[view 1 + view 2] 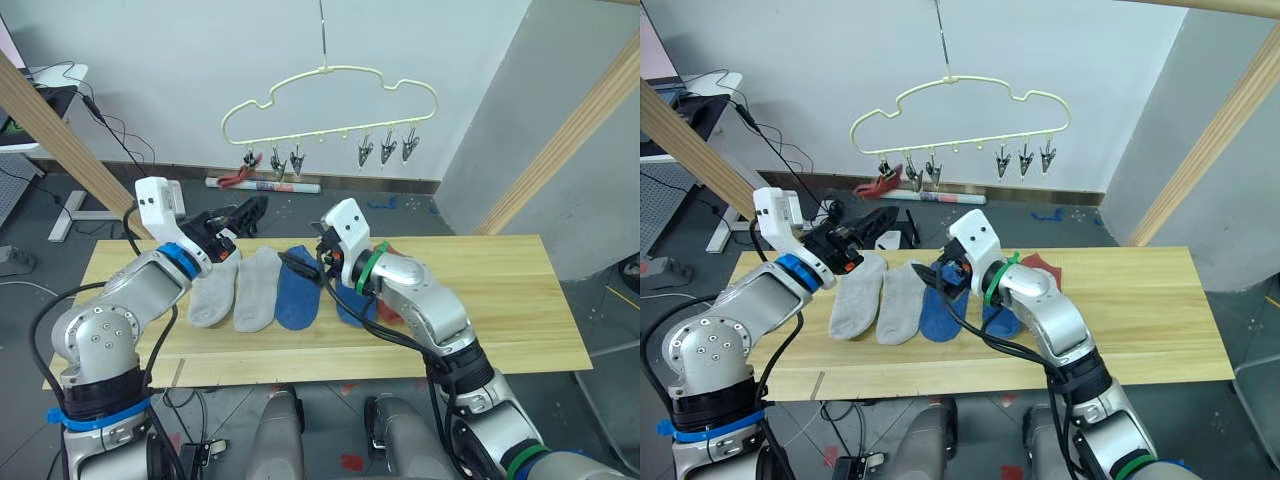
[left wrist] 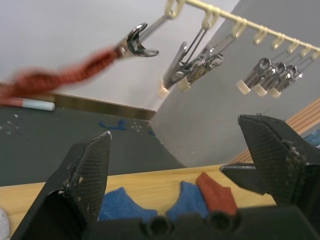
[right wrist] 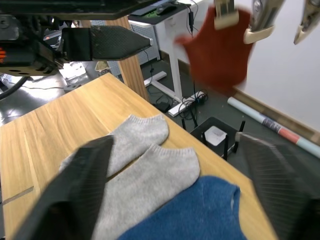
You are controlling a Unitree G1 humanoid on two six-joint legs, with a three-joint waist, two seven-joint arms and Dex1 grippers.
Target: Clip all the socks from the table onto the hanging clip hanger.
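The pale yellow clip hanger (image 1: 330, 72) hangs above the far side of the table (image 1: 480, 290). A rust red sock (image 1: 238, 178) dangles from its leftmost clip and shows blurred in the wrist views (image 3: 220, 45). Two grey socks (image 1: 213, 290) (image 1: 258, 290) and two blue socks (image 1: 298, 295) (image 1: 352, 308) lie side by side on the table, with a red sock (image 1: 1040, 265) partly behind my right arm. My left gripper (image 1: 235, 222) is open and empty, raised over the table's far edge below the left clips (image 2: 185, 75). My right gripper (image 1: 300, 265) is open well above the blue socks.
Slanted wooden beams stand at the left (image 1: 60, 130) and right (image 1: 570, 140). A rolled tube (image 1: 265, 185) lies on the floor by the wall. A desk with cables (image 1: 50, 85) is at the far left. The table's right third is bare wood.
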